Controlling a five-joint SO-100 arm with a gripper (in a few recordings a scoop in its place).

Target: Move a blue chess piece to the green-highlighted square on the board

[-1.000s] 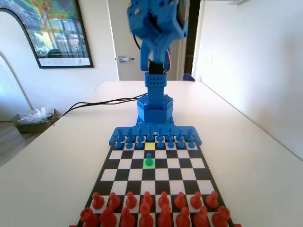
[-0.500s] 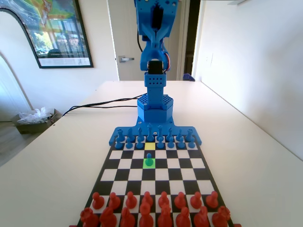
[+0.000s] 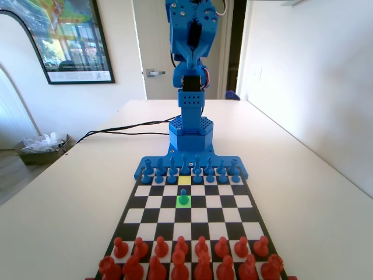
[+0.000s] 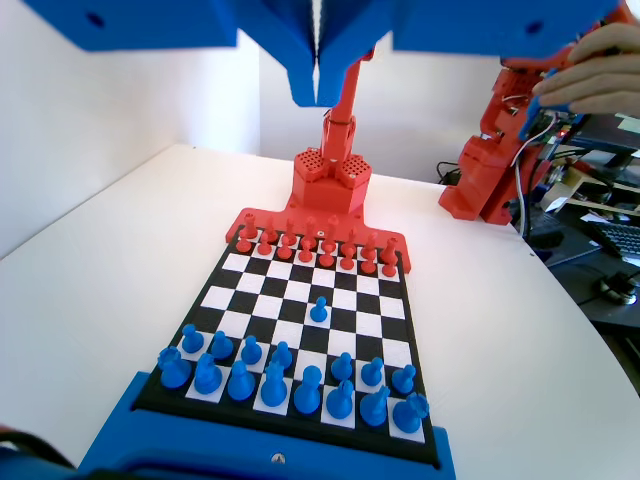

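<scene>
Standing on the green-highlighted square (image 3: 183, 201), your blue chess piece (image 3: 183, 196) sits upright ahead of its row on the board (image 3: 145, 201). Your gripper (image 4: 318, 92) hangs high above, jaws clenched together on nothing (wrist view), well apart from the pawn.

Blue pawn (image 3: 183, 198), lime-green square (image 3: 178, 204), chequered board (image 3: 233, 217)

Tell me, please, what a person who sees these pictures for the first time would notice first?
Most striking is the single small blue plastic pawn standing alone on the bright lime-green square, in the middle of the flat black-and-white chequered board in the fixed view. Above the board in the wrist view hangs the blue two-finger tool, raised high with its jaws closed together and empty. Rows of red pieces fill the near end in the fixed view.
</scene>
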